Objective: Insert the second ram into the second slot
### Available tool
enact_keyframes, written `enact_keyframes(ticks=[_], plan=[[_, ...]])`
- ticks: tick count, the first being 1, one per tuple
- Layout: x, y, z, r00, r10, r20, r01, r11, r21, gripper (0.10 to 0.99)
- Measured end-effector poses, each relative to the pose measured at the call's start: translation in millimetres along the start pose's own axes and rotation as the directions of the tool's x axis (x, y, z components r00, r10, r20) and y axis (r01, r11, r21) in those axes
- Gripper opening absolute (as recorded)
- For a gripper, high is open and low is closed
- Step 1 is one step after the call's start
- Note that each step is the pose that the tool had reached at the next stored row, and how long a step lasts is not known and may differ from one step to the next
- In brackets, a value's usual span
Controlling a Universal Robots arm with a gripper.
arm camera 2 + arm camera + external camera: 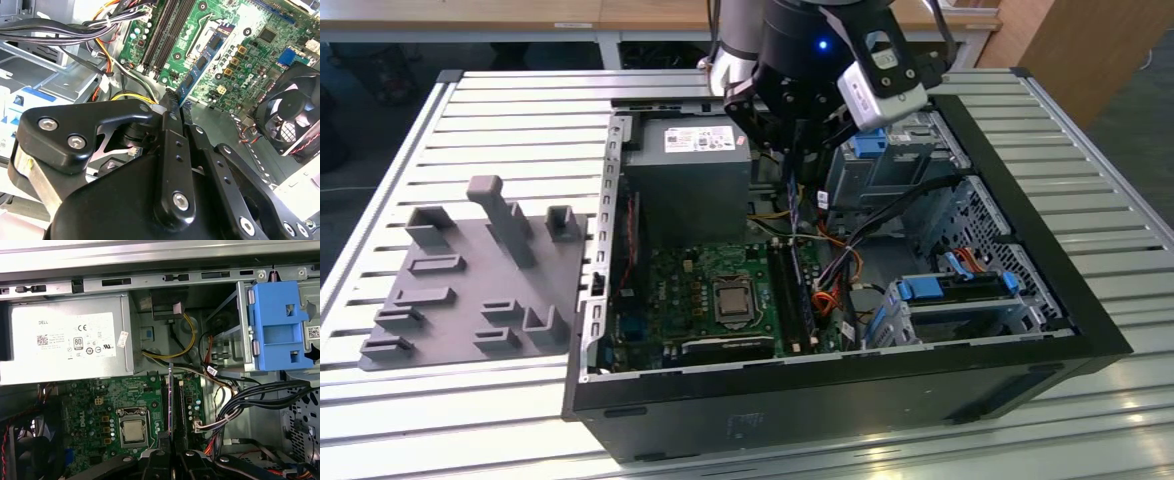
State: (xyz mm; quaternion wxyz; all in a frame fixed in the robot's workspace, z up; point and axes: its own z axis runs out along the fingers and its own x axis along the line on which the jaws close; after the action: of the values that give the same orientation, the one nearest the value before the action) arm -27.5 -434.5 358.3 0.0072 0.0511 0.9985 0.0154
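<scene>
The gripper (172, 102), fingers pinched on one end of the second ram (202, 62), holds the stick above the motherboard (250, 55) inside an open computer case (854, 375). The stick is a long, thin blue board carrying dark chips, and it is not yet seated in a slot.

The second wrist view shows its flat blue face, with a black fan (292, 117) beyond it. The first wrist view shows it edge-on, as a thin line running along the dark memory slots (181, 410) beside the processor socket (133, 430). The exterior view takes in the slatted table (494, 110) under the case.

Counted from the exterior view's left, there are one grey fixture plate (467, 290), one grey power supply (687, 180), one stick in the gripper and two blue drive-bay clips (947, 288).
</scene>
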Motion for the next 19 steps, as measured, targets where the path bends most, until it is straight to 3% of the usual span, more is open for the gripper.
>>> enact_keyframes(ticks=[19], plan=[[-0.1,-2.5,8.1,1.0,0.0,0.0,0.0,1.0,0.0,0.141]])
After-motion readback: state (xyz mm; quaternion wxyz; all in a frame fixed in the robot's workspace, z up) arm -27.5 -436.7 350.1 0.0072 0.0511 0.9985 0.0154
